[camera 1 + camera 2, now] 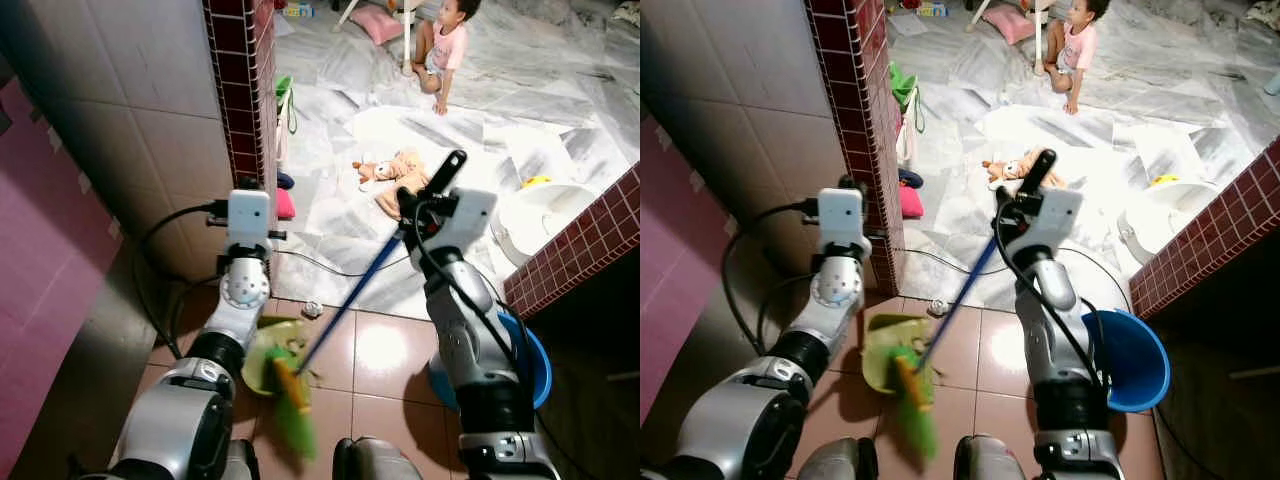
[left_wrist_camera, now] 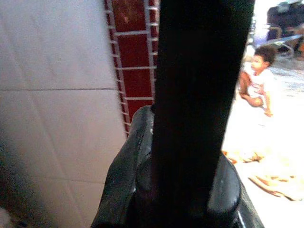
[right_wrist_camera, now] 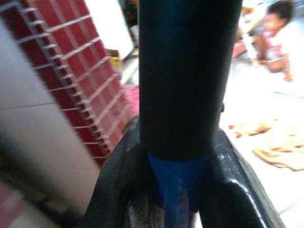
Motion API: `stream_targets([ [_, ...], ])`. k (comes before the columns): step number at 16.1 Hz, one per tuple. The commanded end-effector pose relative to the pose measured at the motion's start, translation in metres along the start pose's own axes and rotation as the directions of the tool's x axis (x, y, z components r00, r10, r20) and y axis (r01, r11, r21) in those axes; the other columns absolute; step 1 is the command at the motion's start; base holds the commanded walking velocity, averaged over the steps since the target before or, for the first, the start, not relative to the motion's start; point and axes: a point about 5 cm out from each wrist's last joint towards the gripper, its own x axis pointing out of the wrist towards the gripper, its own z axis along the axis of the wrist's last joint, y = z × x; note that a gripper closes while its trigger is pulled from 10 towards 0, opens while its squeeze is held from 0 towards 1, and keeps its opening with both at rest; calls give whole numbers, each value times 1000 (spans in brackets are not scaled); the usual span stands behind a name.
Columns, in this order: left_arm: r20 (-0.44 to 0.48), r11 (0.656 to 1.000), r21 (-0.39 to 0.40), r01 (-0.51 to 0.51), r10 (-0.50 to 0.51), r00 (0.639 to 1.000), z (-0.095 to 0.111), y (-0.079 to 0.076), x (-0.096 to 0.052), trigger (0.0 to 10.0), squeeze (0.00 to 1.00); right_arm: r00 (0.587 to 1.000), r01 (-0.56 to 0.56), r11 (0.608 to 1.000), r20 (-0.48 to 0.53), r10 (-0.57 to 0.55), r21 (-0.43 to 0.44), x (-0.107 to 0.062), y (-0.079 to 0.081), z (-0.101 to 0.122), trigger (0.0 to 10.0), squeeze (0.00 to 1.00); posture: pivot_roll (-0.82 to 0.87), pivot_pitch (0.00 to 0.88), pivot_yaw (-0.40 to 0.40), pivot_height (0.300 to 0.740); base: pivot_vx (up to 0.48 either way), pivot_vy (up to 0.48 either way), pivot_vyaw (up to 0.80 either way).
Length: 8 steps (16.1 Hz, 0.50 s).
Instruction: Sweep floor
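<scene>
Right tool (image 1: 425, 205) clenched round the blue broom handle (image 1: 355, 293), high on the shaft. Handle slanting from that grip down and toward the robot's left to the green broom head (image 1: 292, 412), blurred, on the brown floor tiles (image 1: 380, 350) just beside the green dustpan (image 1: 262, 352). Dustpan lying between broom head and red brick pillar (image 1: 245, 90), at the pillar's foot. Left tool (image 2: 185, 118) clamped on a dark bar, probably the dustpan's handle; left arm raised along the pillar, nearer the pan. Likely next: short stroke toward the pan. Child (image 1: 442, 50) seated well beyond the pillar.
</scene>
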Motion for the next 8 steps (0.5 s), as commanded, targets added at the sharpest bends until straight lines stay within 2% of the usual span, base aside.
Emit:
stream_targets([
  [1, 54, 999, -33, 2, 0, 999, 15, -5, 9, 10000, 0, 995, -93, 996, 27, 93, -7, 5, 13, 13, 10000, 0, -127, 104, -34, 740, 0, 0, 0],
  [3, 47, 999, -45, 3, -1, 999, 15, -6, 10, 10000, 0, 974, -205, 965, 66, 218, -164, 9, 25, 28, 10000, 0, -136, 93, -27, 740, 0, 0, 0],
  [5, 38, 998, -58, 3, -1, 999, 14, -6, 9, 10000, 0, 942, -293, 925, 95, 323, -243, 12, 36, 44, 10000, 0, -140, 83, -16, 740, 0, 0, 0],
  [6, 23, 997, -75, 5, -3, 1000, 13, -5, 10, 10000, 0, 906, -345, 886, 138, 400, -309, 16, 43, 67, 10000, 0, -144, 78, -4, 740, 0, 0, 0],
  [7, 19, 996, -87, 12, -10, 1000, 13, -4, 10, 10000, 0, 890, -345, 865, 167, 425, -364, 18, 45, 80, 10000, 0, -148, 81, -2, 740, 0, 0, 0],
  [8, 38, 994, -99, 42, -38, 999, 16, -3, 11, 10000, 0, 890, -322, 865, 187, 415, -386, 19, 42, 85, 10000, 0, -147, 83, -3, 740, 0, 0, 0],
])
